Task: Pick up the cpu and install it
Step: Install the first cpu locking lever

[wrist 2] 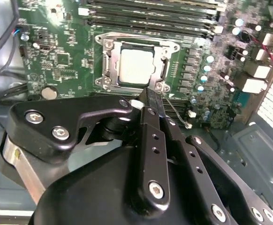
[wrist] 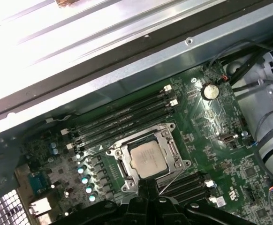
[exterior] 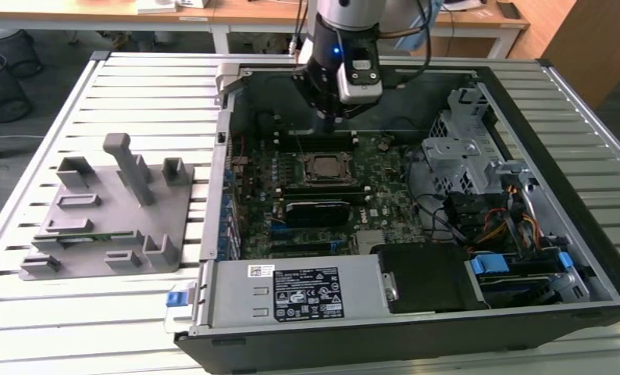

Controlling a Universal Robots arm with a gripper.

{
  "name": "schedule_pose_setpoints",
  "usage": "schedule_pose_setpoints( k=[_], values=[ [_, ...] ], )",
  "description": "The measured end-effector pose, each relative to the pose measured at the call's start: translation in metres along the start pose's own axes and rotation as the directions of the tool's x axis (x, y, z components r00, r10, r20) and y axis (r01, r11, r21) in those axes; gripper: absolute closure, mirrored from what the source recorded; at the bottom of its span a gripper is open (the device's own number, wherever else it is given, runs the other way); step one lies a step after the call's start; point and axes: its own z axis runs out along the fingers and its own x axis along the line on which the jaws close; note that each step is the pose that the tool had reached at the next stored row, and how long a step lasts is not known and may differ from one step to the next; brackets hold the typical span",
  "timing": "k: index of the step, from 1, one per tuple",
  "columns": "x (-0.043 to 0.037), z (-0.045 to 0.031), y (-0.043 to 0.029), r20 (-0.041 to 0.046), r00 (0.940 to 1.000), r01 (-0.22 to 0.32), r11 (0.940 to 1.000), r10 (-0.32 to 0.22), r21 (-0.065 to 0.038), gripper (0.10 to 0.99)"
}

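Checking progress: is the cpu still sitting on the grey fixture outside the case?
No, the cpu lies in the motherboard socket.

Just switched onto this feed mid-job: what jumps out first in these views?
The cpu sits in the motherboard socket, silver top showing in both wrist views. The end effector hangs just above it, fingers closed and empty. The open computer case lies on the slatted table, grey fixture blocks at the exterior view's left.

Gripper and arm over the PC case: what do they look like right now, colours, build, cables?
In the second wrist view the gripper is matte black: flat linkage bars pinned with silver screws, narrowing to thin fingers. In the exterior view the arm is silver-grey above a black wrist section, with a small blue light, a light grey box on its side and dark cables trailing off.
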Motion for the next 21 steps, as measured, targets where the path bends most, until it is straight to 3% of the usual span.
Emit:
schedule_pose_setpoints(
  k=[3, 7, 11, 14, 18, 21],
  values=[
    [0.0000, 0.0010, -0.0001, 0.0135, 0.9996, 0.025, 0.9997, -0.025, -0.005, 0.980],
    [-0.0001, 0.0023, -0.0001, 0.0135, 0.9953, 0.096, 0.9954, -0.096, -0.003, 0.980],
    [-0.0001, 0.0033, -0.0001, 0.0123, 0.9863, 0.164, 0.9864, -0.164, -0.001, 0.980],
    [0.0031, 0.0037, -0.0015, 0.0132, 0.9845, 0.175, 0.9846, -0.175, -0.001, 0.980],
    [0.0143, 0.0042, -0.0063, 0.0194, 0.9842, 0.176, 0.9844, -0.176, -0.003, 0.980],
    [0.0145, 0.0052, -0.0064, 0.0183, 0.9761, 0.217, 0.9762, -0.217, -0.003, 0.980]
  ],
)
